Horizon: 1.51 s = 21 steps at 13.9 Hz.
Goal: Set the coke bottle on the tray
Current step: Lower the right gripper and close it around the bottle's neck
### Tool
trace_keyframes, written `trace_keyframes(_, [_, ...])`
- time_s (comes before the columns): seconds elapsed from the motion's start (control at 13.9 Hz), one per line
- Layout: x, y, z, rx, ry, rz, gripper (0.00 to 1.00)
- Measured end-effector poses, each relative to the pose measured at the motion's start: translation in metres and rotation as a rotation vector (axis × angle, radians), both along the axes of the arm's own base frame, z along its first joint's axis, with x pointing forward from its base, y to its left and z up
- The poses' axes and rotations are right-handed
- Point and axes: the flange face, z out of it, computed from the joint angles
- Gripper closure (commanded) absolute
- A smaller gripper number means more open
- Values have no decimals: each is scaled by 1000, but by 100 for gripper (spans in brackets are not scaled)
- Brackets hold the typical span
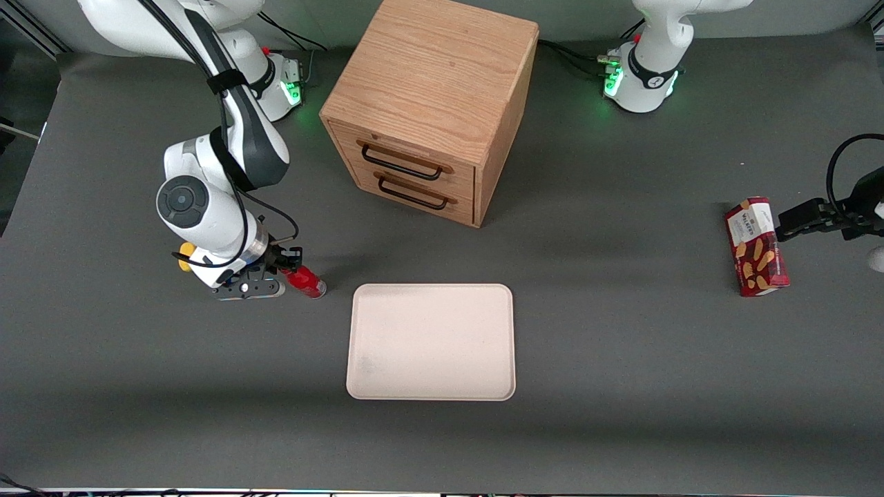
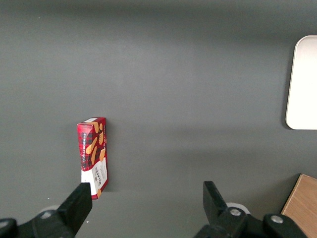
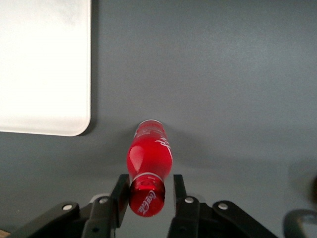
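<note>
The claw [image 3: 147, 198] is down low over the bench [image 1: 621, 359], its two fingers [image 3: 120, 198] narrowed around the cap end of the coke bottle [image 3: 148, 161], one on each side but not yet gripping it. The bottle stands on the dark bench just beside the tray [image 1: 431, 342], off its rim, toward the working arm's end. The tray lies in front of the wooden drawer cabinet [image 1: 431, 103].
</note>
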Motion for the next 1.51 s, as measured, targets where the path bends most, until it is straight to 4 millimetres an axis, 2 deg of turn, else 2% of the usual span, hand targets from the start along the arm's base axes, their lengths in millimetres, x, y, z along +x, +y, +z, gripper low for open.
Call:
trace_keyframes(0.36, [0,0,3,-6,22,0,97])
trace_keyframes(0.65, [5,2,19,-9,33,0,100])
trace_keyframes(0.79, [12,5,47,-17,61,0,100])
trace_keyframes(1.22, [24,9,166,-16,64,0,100])
trace_keyframes(1.36, [23,8,192,-13,56,-1,100])
trace_keyframes(1.51, [24,8,201,-11,49,-2,100])
